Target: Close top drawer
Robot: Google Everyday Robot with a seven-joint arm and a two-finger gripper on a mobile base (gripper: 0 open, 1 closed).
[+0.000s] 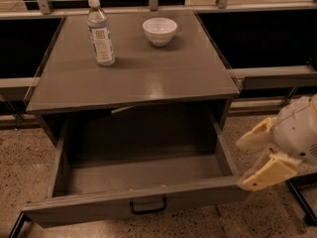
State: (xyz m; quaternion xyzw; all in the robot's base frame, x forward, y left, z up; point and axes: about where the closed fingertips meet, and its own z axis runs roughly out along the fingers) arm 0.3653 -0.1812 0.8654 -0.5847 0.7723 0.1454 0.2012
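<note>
High front view, gripper lower right

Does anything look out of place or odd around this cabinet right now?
The top drawer is pulled far out. A pale strip sits askew under the front edge of the cabinet top, as if loose. The open claw is beside a front corner of the drawer. The bottle and bowl stand upright.

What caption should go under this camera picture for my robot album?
Open gripper hovers by the right front corner of the pulled-out top drawer.

Water bottle, white bowl (both upright)
</note>
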